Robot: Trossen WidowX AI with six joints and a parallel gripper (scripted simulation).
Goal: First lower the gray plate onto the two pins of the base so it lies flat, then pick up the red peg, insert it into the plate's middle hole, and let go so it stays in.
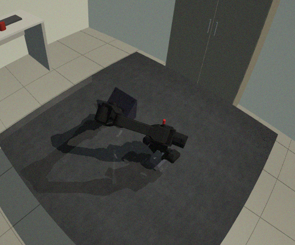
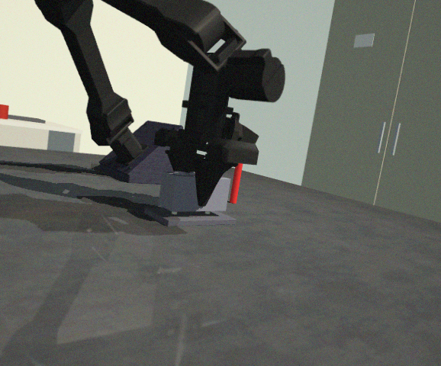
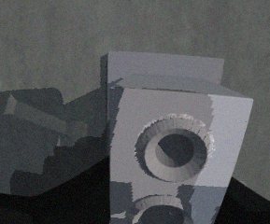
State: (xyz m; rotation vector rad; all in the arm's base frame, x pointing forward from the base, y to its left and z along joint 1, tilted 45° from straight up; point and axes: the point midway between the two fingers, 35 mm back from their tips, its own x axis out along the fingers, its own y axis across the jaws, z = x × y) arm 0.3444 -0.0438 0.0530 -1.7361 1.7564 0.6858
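Note:
My gripper (image 2: pixel 201 198) (image 1: pixel 156 161) is shut on the gray plate (image 2: pixel 178 192) (image 3: pixel 231 126) and holds it low, directly over the flat base (image 2: pixel 217 219). In the wrist view the plate fills the centre, with its round end hole (image 3: pixel 177 149) and a second hole below it; the far edge of the base (image 3: pixel 166 63) shows behind it. In the exterior view the plate's underside is at the base's pins; I cannot tell whether it lies flat. The red peg (image 2: pixel 235 183) (image 1: pixel 164 121) stands upright on the floor mat just beyond the base.
The arm's purple mount (image 1: pixel 123 101) (image 2: pixel 149 157) stands behind the base. A white table with a red cylinder (image 1: pixel 2 25) (image 2: pixel 1 110) is far to the left. A tall gray cabinet (image 1: pixel 221 39) (image 2: pixel 390 98) stands at the back right.

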